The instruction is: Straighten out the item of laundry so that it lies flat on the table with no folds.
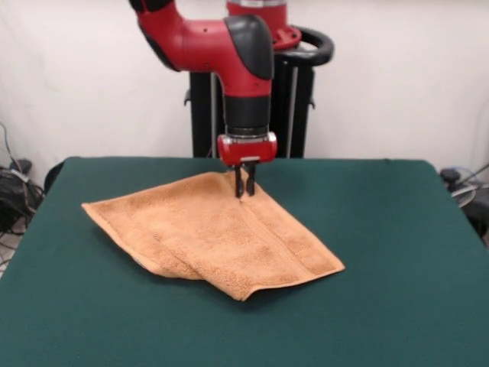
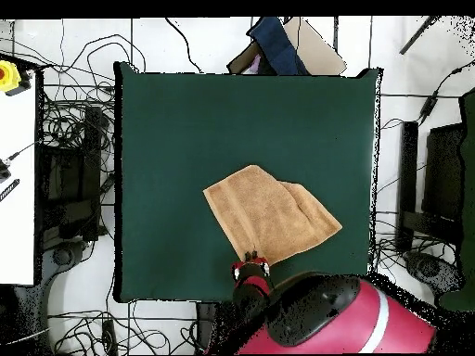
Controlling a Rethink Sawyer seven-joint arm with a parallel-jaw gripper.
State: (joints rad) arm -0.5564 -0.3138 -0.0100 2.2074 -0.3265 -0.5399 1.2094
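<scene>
The orange-tan towel (image 1: 210, 233) lies on the dark green table (image 1: 397, 229), left of the middle, with one part doubled over along its near edge. In the overhead view the towel (image 2: 269, 218) shows as a skewed shape with an extra flap at the right. My gripper (image 1: 244, 193) points down, slightly tilted, at the towel's far corner, close to the pedestal. Its fingers stand close together with the tips in the cloth. In the overhead view the gripper (image 2: 250, 257) sits at the towel's lower edge. The towel's white tag is hidden.
The black pedestal (image 1: 252, 115) stands just behind the table's far edge. Cables and boxes lie on the floor around the table (image 2: 186, 130). Bare green top extends on all sides of the towel, widest at the right in the front view.
</scene>
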